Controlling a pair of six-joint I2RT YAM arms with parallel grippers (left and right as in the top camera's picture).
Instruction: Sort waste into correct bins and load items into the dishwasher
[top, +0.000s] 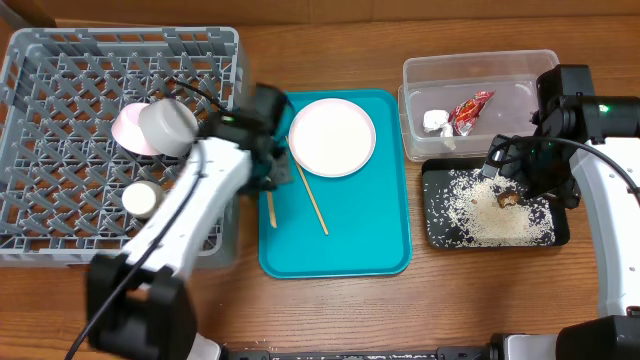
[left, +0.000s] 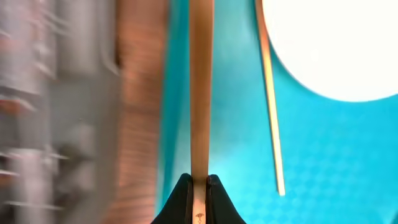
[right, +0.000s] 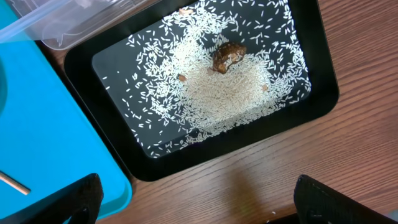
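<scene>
We see our left gripper (left: 199, 183) pinching a thin wooden chopstick (left: 200, 93) by the left edge of the teal tray (left: 336, 162). A second chopstick (left: 268, 93) lies just beside the round white plate (left: 336, 43). The grey grid rack (top: 60, 120) holds a pink bowl (top: 127, 128). Our right gripper (right: 198, 183), fingers spread wide, hangs over the black tray (right: 323, 93) of rice (right: 217, 93) and a brown lump (right: 227, 55). The clear box (top: 480, 65) holds a red wrapper (top: 470, 108).

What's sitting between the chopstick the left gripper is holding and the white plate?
The second chopstick, lying loose on the teal tray. The left wrist view shows it between the held chopstick in the left gripper and the white plate.
</scene>
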